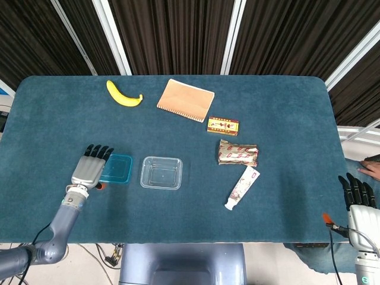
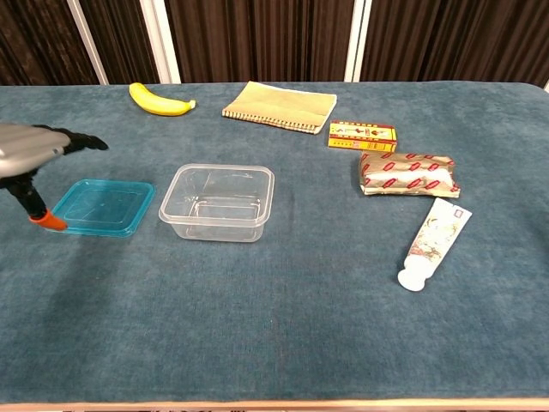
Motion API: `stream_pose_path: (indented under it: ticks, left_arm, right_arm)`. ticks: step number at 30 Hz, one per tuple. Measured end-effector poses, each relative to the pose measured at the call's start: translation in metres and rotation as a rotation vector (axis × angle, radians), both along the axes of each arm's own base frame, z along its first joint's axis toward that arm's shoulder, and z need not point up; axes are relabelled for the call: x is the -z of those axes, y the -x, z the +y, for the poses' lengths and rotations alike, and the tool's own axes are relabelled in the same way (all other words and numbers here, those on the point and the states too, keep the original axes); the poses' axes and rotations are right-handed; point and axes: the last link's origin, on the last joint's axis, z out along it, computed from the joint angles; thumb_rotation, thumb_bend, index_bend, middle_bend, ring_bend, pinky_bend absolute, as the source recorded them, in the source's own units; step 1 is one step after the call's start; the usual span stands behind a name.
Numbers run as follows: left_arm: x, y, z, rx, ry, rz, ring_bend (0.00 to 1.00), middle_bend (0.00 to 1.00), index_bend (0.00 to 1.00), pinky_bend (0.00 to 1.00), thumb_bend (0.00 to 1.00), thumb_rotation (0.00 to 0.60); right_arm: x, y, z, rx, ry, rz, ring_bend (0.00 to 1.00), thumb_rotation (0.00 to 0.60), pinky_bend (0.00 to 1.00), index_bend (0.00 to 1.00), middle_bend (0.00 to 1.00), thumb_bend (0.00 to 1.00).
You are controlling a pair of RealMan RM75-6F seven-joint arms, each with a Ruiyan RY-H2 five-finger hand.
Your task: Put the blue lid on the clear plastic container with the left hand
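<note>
Left hand (image 1: 90,169) hovers with fingers spread, holding nothing, over the left edge of the blue lid (image 1: 116,168), which lies flat on the table (image 1: 285,113) just left of the clear plastic container (image 1: 161,173). Risk: fingers may push the thin lid rightward into the container instead of lifting it.

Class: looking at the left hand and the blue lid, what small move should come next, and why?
Probably lower the left hand and close its fingers on the blue lid's near edge. The hand hovers over the lid's left side holding nothing, and the lid lies flat beside the clear container.
</note>
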Motion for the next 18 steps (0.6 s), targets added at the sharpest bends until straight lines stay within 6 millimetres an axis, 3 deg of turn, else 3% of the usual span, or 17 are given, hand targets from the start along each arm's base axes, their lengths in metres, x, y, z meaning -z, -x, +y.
stream_pose_path:
  ticks: [18]
  left_arm:
    - [0.026,-0.001,0.013,0.029,0.041,0.017,0.00,0.06,0.06,0.00,0.08,0.600]
  right_arm:
    - [0.000,0.003,-0.001,0.024,0.010,-0.006,0.00,0.600,0.00,0.05,0.00,0.27]
